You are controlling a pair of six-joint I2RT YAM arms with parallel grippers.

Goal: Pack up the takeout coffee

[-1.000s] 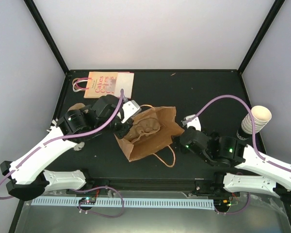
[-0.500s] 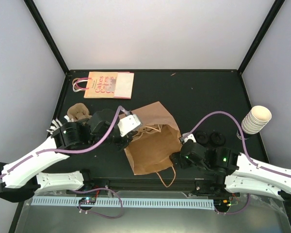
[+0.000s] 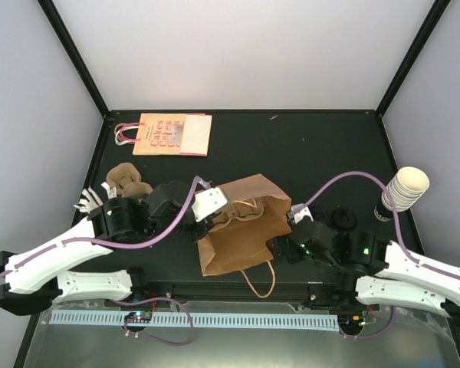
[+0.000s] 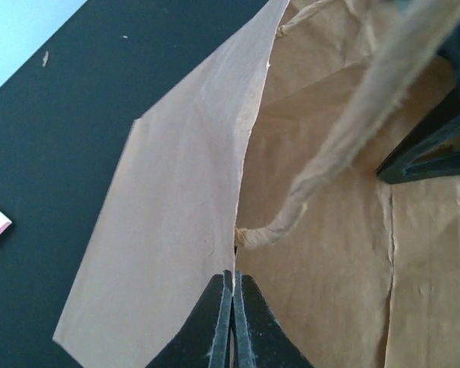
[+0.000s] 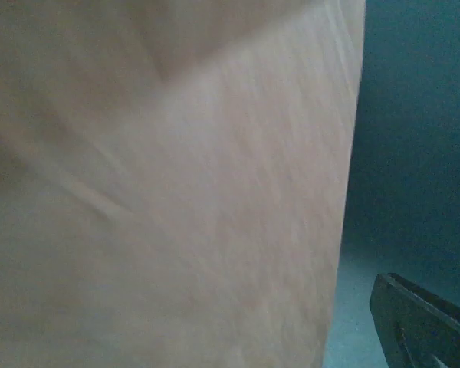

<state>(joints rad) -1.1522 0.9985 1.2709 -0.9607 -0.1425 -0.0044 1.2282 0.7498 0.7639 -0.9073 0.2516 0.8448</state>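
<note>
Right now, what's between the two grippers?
The brown paper bag, seen in the top view. The left gripper pinches its left side; the right gripper sits at its right side.

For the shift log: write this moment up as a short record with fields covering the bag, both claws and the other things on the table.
bag: brown paper bag, open on the table between the arms
left claw: shut on the bag's rim, beside a twine handle
right claw: open, at the bag's right side
cup stack: lidless cream cups, right edge
printed bag: flat, at the back, left of centre
pulp trays: left side
takeout coffee: cannot be made out
</note>
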